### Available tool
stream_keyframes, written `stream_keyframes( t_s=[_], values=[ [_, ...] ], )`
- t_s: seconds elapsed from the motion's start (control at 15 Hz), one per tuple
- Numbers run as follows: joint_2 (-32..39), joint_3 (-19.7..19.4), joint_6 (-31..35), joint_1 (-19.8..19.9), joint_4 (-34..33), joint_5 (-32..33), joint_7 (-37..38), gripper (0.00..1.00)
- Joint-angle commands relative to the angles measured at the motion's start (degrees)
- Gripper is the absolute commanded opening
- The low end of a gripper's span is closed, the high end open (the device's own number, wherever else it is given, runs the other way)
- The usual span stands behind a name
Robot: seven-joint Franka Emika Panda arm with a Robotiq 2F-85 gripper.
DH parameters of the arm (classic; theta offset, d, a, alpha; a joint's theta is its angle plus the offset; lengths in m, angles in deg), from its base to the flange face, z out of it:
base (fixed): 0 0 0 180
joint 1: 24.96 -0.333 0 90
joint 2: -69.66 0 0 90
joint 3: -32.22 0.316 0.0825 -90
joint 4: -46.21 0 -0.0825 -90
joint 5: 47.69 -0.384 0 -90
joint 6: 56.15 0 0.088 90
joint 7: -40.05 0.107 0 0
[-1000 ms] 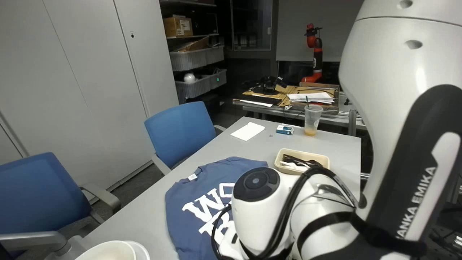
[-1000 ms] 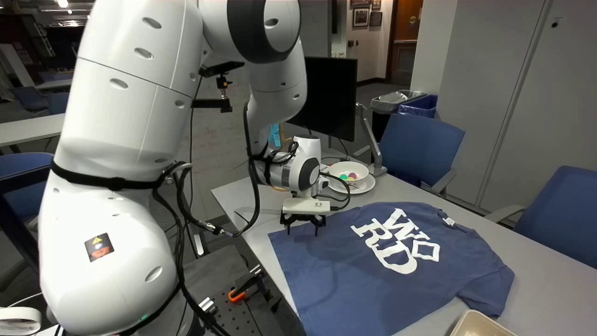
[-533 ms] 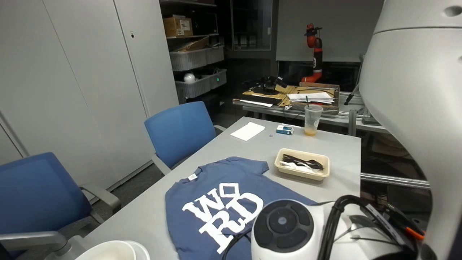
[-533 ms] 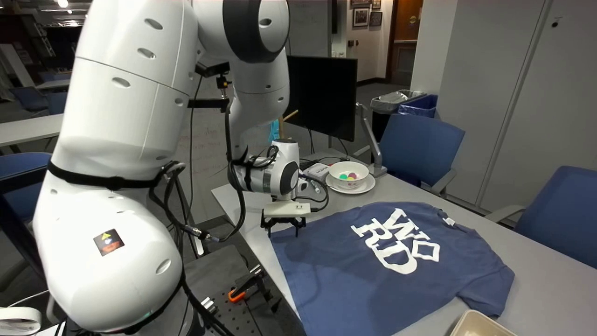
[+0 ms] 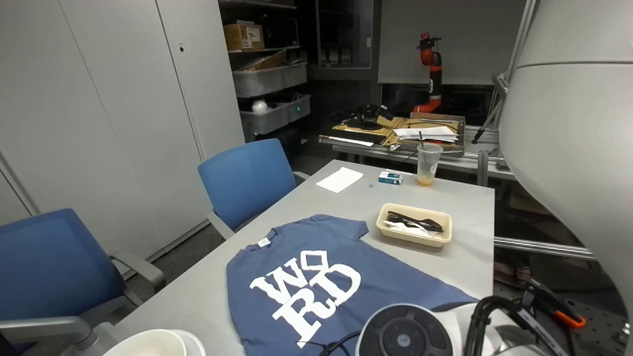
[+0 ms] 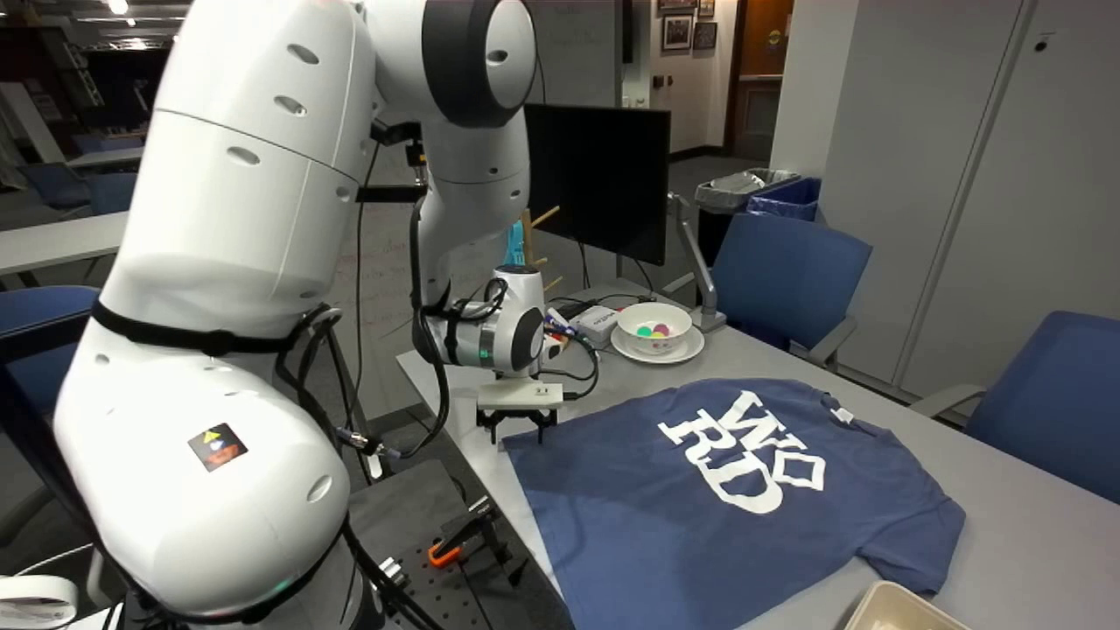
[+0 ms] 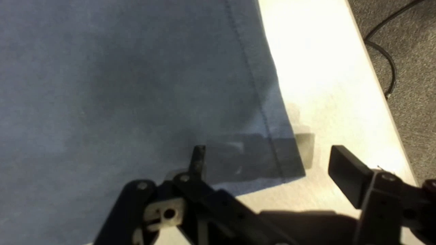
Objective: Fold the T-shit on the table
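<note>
The dark blue T-shit [image 5: 247, 306] lies spread flat on the light grey table [image 6: 1032, 525], its white letters facing up. In the wrist view a lower corner of the T-shit [image 7: 136, 85], with a stitched hem, reaches between my fingers without being gripped. My gripper [image 7: 270, 165] stands open and points down over that corner. One finger [image 7: 197, 160] is above the cloth, the other beyond the hem over bare table. An exterior view has the gripper [image 6: 517, 436] low at the shirt's corner near the table end; whether the tips touch the surface I cannot tell.
A beige tray [image 5: 414, 242] with dark utensils sits beside the shirt's sleeve. Behind the gripper are a white bowl [image 6: 643, 337] on a plate and a monitor [image 6: 604, 175]. A plastic cup [image 5: 428, 165], small box [image 5: 390, 178] and paper [image 5: 340, 179] stand at one table end.
My gripper has moved a short way at the shirt's lower corner, towards the table's edge, slowing over the last half second. The shirt lies as before.
</note>
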Motion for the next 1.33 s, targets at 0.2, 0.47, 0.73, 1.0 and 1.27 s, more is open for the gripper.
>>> stream_keyframes(
  t_s=[0.2, 0.47, 0.73, 1.0, 1.27],
  values=[
    [2.9, -4.0, 4.4, -3.9, -1.2, 0.6, 5.1, 0.61],
    [2.6, -4.9, 5.2, -4.5, -1.1, 0.4, 6.5, 0.32],
    [0.8, -3.0, 4.9, -2.6, 0.8, 0.1, 5.4, 0.02],
    [-2.2, -0.5, 3.0, -0.2, 4.7, 0.0, 3.3, 0.03],
    [-7.3, 1.0, -1.2, 2.7, 8.9, 0.1, 0.8, 0.03]
  ],
)
